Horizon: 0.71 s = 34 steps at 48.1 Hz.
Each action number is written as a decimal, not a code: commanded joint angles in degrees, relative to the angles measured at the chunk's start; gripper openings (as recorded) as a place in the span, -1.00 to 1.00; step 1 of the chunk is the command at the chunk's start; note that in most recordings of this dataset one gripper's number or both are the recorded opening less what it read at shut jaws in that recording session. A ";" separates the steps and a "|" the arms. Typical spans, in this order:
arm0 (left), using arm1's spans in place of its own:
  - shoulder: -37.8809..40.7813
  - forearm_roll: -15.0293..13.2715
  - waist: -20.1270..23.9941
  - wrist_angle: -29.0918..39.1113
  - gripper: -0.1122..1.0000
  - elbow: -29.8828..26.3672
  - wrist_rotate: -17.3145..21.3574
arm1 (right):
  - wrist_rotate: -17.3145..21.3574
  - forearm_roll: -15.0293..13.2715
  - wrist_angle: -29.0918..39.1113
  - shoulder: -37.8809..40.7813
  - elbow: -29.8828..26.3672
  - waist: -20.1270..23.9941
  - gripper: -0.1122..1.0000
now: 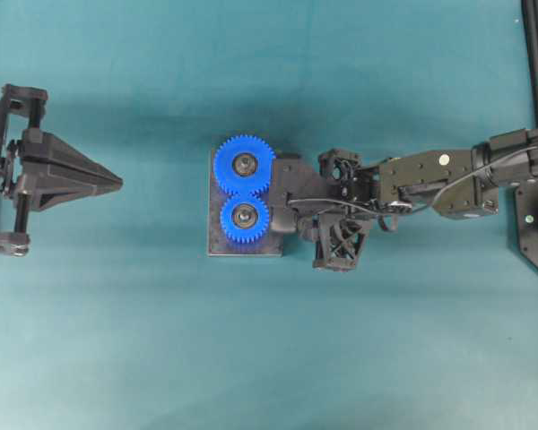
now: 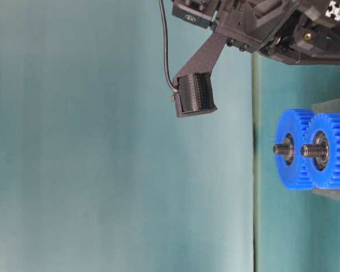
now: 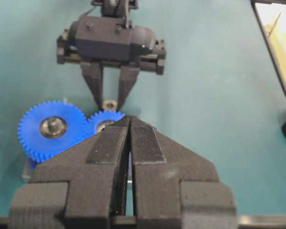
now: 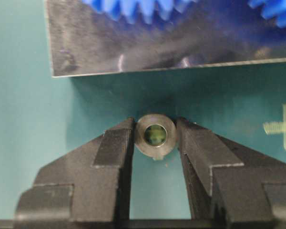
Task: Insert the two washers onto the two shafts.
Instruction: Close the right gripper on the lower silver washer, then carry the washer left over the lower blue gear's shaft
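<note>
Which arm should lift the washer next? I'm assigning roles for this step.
The right. The right gripper already has its fingers against both sides of the washer on the table beside the gear plate. The left gripper is shut and sits well away from it.

The surface (image 1: 117, 340) is covered edge to edge in a plain teal cloth, smooth and a little mottled under the light. Near its middle a dark, flat plate (image 1: 242, 248) lies directly on it, square-cornered and carrying two blue gears (image 1: 244, 165) side by side, each on its own upright threaded shaft (image 2: 280, 149). Just beside the plate's edge, on the bare cloth, lies a small metal washer (image 4: 155, 135), flat, its hole showing the teal underneath. A pale green cross mark (image 4: 285, 127) sits on the cloth near the washer.
</note>
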 commanded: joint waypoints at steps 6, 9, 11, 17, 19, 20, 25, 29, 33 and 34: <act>-0.09 0.18 -0.09 -0.53 -0.79 -1.32 0.00 | 0.97 -0.26 0.44 -2.90 -0.53 -0.79 -0.25; -0.09 0.18 -0.09 -0.53 -0.79 -1.32 0.00 | 0.97 -0.35 0.53 -4.13 -0.62 -0.79 -0.25; 0.00 0.18 -0.09 -0.53 -0.79 -1.32 0.00 | 0.97 -0.26 0.62 -5.19 -0.88 -0.88 -0.25; 0.00 0.18 -0.09 -0.53 -0.79 -1.32 0.00 | 0.97 -0.35 1.05 -8.00 -2.55 -0.79 -0.25; 0.00 0.18 -0.09 -0.53 -0.79 -1.32 0.00 | 0.88 -0.35 1.14 -8.70 -3.25 -0.79 -0.25; -0.09 0.18 -0.09 -0.53 -0.79 -1.32 0.00 | 0.88 -0.35 1.23 -9.05 -3.78 -0.79 -0.25; 0.00 0.09 -0.09 -0.62 -0.79 -1.32 0.00 | 0.79 -0.44 1.67 -9.40 -6.06 -0.70 -0.25; -0.09 0.18 -0.09 -0.53 -0.79 -1.41 0.00 | 0.62 -0.70 2.37 -8.88 -8.44 -0.62 -0.25; 0.00 0.18 -0.09 -0.62 -0.79 -1.58 0.00 | 0.53 -1.05 3.08 -8.09 -10.28 -0.44 -0.25; -0.09 0.18 -0.09 -0.53 -0.79 -1.67 0.00 | 0.53 -1.14 3.34 -7.82 -10.81 -0.44 -0.25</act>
